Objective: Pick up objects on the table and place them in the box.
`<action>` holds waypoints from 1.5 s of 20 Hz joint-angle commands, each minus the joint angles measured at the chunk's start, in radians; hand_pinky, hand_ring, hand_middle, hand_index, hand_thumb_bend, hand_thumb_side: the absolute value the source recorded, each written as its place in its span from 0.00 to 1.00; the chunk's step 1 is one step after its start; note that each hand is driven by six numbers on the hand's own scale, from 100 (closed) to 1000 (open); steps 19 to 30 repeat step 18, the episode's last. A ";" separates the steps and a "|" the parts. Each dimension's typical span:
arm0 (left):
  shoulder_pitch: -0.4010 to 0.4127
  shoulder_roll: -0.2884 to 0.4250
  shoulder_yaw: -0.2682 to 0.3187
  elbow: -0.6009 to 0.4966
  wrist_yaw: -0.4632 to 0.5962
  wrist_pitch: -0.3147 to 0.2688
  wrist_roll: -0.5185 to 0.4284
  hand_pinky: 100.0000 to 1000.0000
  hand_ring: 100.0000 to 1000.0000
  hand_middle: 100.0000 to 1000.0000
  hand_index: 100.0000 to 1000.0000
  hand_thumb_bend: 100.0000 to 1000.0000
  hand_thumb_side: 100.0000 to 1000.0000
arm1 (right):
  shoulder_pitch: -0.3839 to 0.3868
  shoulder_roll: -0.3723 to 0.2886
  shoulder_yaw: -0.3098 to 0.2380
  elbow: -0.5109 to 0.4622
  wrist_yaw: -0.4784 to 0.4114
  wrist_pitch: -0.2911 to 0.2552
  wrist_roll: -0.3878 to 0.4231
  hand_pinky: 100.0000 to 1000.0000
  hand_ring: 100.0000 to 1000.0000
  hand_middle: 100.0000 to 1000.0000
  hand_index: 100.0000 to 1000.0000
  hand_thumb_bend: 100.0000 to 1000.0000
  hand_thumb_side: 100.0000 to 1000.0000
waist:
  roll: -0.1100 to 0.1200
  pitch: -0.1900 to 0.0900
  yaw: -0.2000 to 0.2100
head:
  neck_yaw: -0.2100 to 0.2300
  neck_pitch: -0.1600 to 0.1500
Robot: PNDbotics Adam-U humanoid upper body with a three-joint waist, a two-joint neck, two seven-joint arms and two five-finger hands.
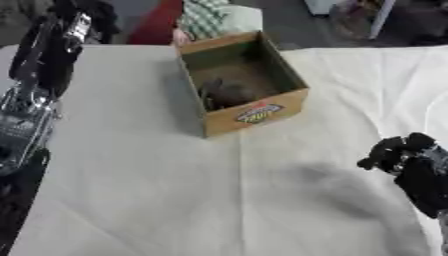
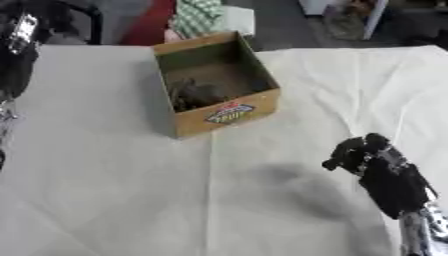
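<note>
Curling inward, the fingers of the right hand [image 2: 363, 152] are bunched together near the right edge of the tabletop [image 2: 114, 165], and nothing shows between them; they do not touch the cloth. Its dark forearm runs down to the lower right corner, so the hand points up and leftward toward the middle of the tabletop, and a soft shadow lies on the cloth just to its left.

At the left edge, the left arm [image 1: 39, 75] shows as a black and silver column from the far left corner downward; its hand cannot be made out, so the state of those fingers cannot be told.

Near the far edge, a little left of centre, the cardboard box [image 1: 254, 116] stands open at the top, turned askew so that one corner points toward the robot, with a coloured label on its near wall. Inside, dark rounded objects [image 1: 226, 92] lie on its floor; what they are cannot be told.

Between the box and the near edge the white cloth lies bare, with a crease running down from below the middle of the box's near wall. The right hand is well apart from the box
</note>
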 commanded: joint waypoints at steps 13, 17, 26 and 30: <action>0.065 -0.102 0.033 -0.085 0.005 0.080 -0.010 0.73 0.52 0.51 0.63 0.00 0.80 | 0.001 -0.024 -0.009 -0.027 -0.007 0.007 -0.007 0.64 0.49 0.50 0.62 0.00 0.84 | 0.004 -0.017 0.014 | 0.005 0.040; 0.066 -0.105 0.030 -0.095 0.008 0.084 -0.011 0.73 0.52 0.51 0.63 0.00 0.81 | 0.000 -0.024 -0.008 -0.027 -0.006 0.008 -0.006 0.64 0.49 0.50 0.62 0.00 0.84 | 0.003 -0.017 0.019 | 0.004 0.037; 0.066 -0.105 0.030 -0.097 0.009 0.084 -0.012 0.73 0.52 0.51 0.63 0.00 0.81 | -0.001 -0.024 -0.008 -0.027 -0.006 0.008 -0.006 0.64 0.49 0.50 0.62 0.00 0.84 | 0.003 -0.016 0.019 | 0.005 0.039; 0.066 -0.105 0.030 -0.097 0.009 0.084 -0.012 0.73 0.52 0.51 0.63 0.00 0.81 | -0.001 -0.024 -0.008 -0.027 -0.006 0.008 -0.006 0.64 0.49 0.50 0.62 0.00 0.84 | 0.003 -0.016 0.019 | 0.005 0.039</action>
